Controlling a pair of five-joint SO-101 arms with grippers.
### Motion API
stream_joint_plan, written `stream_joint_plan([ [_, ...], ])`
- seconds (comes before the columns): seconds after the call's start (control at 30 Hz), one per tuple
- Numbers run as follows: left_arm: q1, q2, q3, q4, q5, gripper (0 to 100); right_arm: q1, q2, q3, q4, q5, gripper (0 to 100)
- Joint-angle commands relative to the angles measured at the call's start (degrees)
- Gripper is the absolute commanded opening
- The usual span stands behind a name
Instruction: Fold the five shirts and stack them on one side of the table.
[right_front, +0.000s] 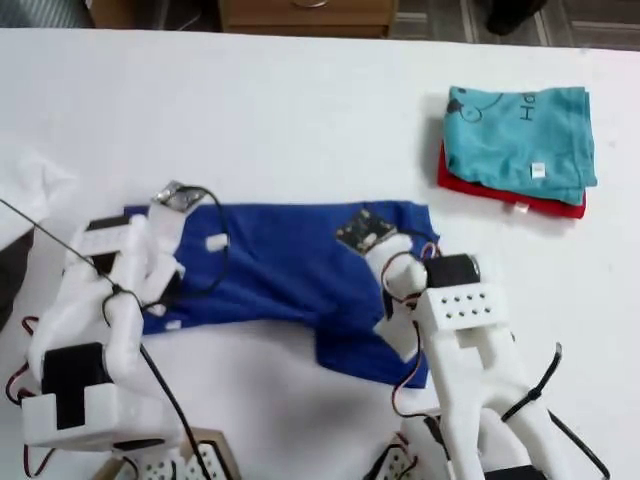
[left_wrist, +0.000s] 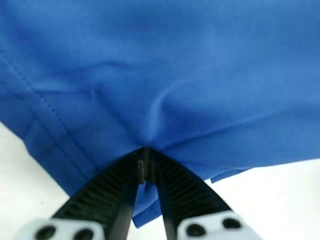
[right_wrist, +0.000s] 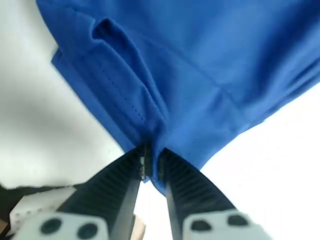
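A blue shirt (right_front: 290, 275) lies spread across the middle of the white table (right_front: 300, 110), partly folded. My left gripper (left_wrist: 145, 162) is shut on a pinch of the blue shirt (left_wrist: 165, 75) near its left hem. On the shirt's right side, my right gripper (right_wrist: 149, 162) is shut on a folded edge of the blue shirt (right_wrist: 200, 65). In the high view the left arm (right_front: 120, 290) stands over the shirt's left end and the right arm (right_front: 450, 310) over its right end. A folded teal shirt (right_front: 520, 135) rests on a folded red shirt (right_front: 500, 195) at the back right.
Crumpled white cloth (right_front: 25, 190) lies at the table's left edge. Wooden furniture (right_front: 305, 15) stands beyond the far edge. Bare table stretches behind the blue shirt and to the right of the right arm.
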Motion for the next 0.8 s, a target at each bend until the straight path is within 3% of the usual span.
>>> stream_joint_plan([
  [0.0, 0.1, 0.2, -0.4, -3.2, 0.0, 3, 0.2, -1.9, 1.2, 0.9, 1.6, 1.9],
  [0.13, 0.1, 0.2, -0.4, -3.2, 0.0, 3, 0.6, -1.9, 1.1, 1.0, 4.3, 3.3],
  [0.3, 0.0, 0.3, -0.4, -3.2, 0.0, 3, 0.4, -2.1, -1.1, 4.2, 4.6, 14.9],
  [0.47, 0.0, 0.3, -0.4, -3.2, 0.0, 3, 0.6, -7.2, -9.8, 8.6, 4.1, 12.2],
  [0.63, 0.0, 0.3, -0.4, -3.2, 0.0, 3, -1.0, -8.4, -9.1, -2.7, -2.6, 1.8],
  [0.77, 0.0, 0.3, -0.4, -3.2, 0.0, 3, -6.6, -2.3, -1.8, -14.5, -3.9, 1.8],
])
